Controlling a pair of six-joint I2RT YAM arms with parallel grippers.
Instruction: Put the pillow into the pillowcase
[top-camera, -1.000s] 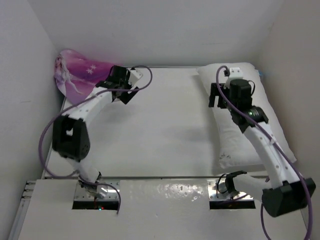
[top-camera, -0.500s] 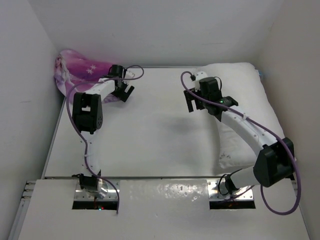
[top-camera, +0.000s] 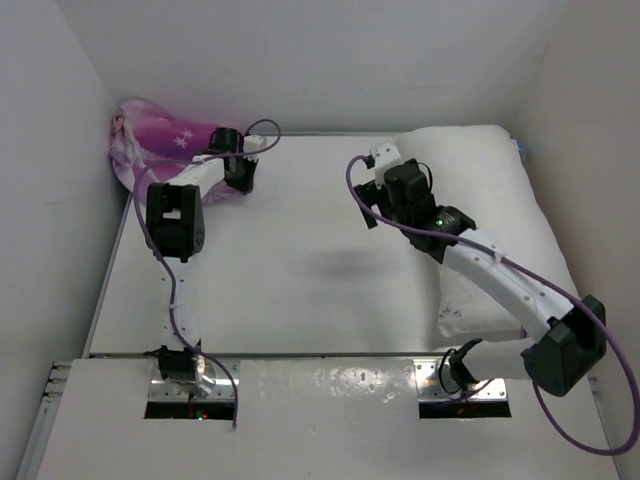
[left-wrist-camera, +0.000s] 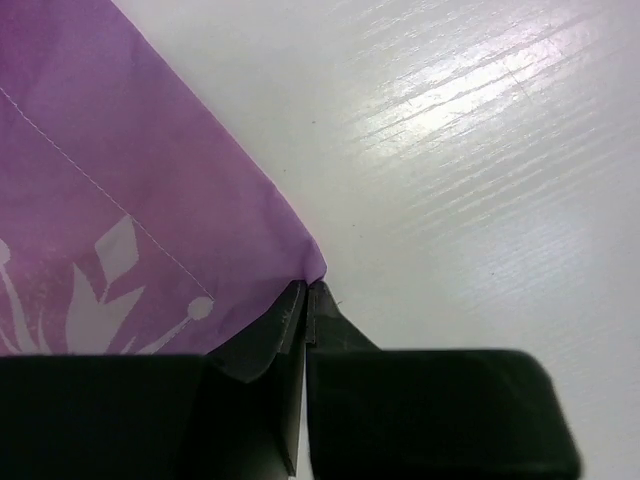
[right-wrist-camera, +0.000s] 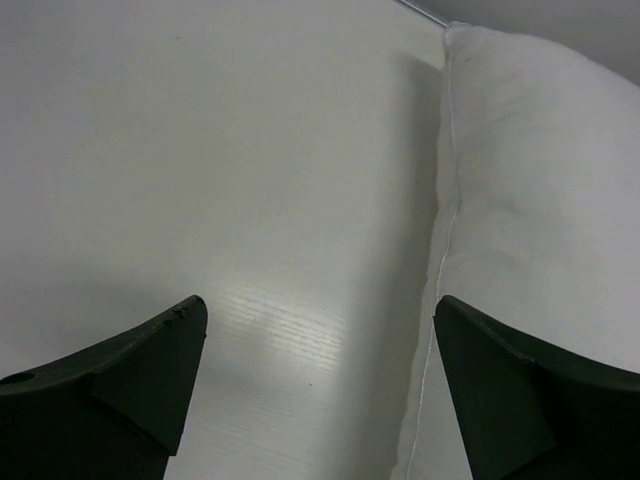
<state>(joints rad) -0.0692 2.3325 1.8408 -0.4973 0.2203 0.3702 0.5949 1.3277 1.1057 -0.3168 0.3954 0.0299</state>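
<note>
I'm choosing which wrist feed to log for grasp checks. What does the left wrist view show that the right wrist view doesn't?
Only the left wrist view: the purple pillowcase with its white snowflake print and stitched seam, and the left claw shut at its corner, seemingly pinching it. Only the right wrist view: the white pillow with its seamed edge, and the right claw open beside it. Both: the white table with a patch of glare, and no sight of the other arm.
</note>
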